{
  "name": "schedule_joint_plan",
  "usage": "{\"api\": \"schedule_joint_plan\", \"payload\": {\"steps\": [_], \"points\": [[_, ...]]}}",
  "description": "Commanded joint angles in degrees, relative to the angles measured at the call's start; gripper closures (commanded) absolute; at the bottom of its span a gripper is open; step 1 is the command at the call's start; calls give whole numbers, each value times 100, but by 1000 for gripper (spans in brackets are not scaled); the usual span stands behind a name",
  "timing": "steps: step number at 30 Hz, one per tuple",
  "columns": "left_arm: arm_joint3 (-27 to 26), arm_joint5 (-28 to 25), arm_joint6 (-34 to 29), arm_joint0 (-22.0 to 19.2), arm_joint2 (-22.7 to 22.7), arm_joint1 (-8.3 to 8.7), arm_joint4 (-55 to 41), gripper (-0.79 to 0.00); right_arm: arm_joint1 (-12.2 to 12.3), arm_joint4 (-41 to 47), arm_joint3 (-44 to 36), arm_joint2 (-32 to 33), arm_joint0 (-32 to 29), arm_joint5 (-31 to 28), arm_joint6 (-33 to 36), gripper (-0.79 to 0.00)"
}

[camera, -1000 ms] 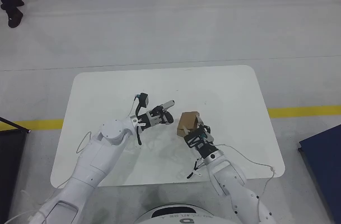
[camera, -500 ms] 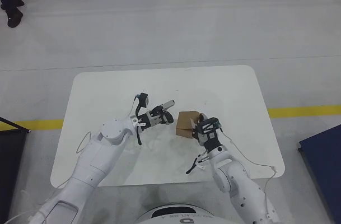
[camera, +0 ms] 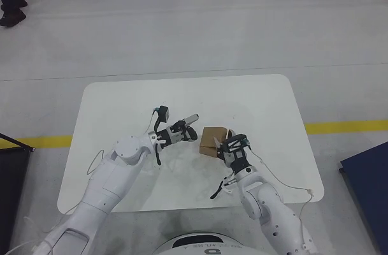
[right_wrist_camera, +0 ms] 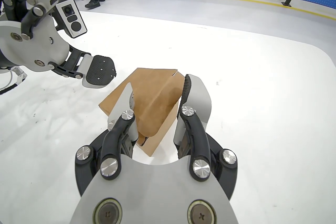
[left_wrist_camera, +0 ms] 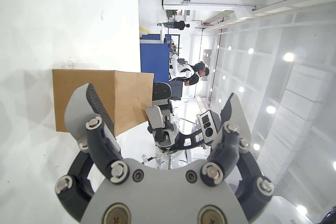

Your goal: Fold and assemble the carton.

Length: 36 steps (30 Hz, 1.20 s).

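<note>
A small brown carton (camera: 211,139) lies on the white table (camera: 117,108), near the middle. My right gripper (camera: 234,145) is at the carton's right end. In the right wrist view the carton (right_wrist_camera: 155,104) sits between the right gripper's (right_wrist_camera: 158,89) parted fingers, one over its top face and one along its side edge. The carton's end facing that gripper is dark and unclosed. My left gripper (camera: 188,131) hangs just left of the carton, open, with nothing in it. In the left wrist view the left gripper (left_wrist_camera: 160,107) faces the carton's side (left_wrist_camera: 105,93).
The table's far half and left side are bare. A blue block (camera: 378,185) stands on the floor off the table's right edge, and a black frame (camera: 2,178) off its left. A cable (camera: 295,186) trails across the table behind the right arm.
My right gripper has shifted from over the carton's near corner to its right end, and the carton has turned slightly. The left arm has stayed where it was.
</note>
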Motion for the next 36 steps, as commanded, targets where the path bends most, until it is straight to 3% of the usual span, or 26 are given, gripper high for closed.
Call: {"api": "schedule_joint_plan", "payload": {"steps": [1,6,23,29,32,36], "points": [[0,0,0,0,0,0,0,-785,-2,-15,-3,-14,5,2,11,-431],[0,0,0,0,0,0,0,-785,-13,27,-16,-70,28,-26,58,-388],[0,0,0,0,0,0,0,-785,-54,589,16,-173,221,-272,303,-360],[0,0,0,0,0,0,0,-785,-65,764,15,-178,265,-268,413,-212],[0,0,0,0,0,0,0,-785,-73,1010,15,-150,273,-269,490,0],[0,0,0,0,0,0,0,-785,-74,1789,-14,-5,294,-500,850,0]]}}
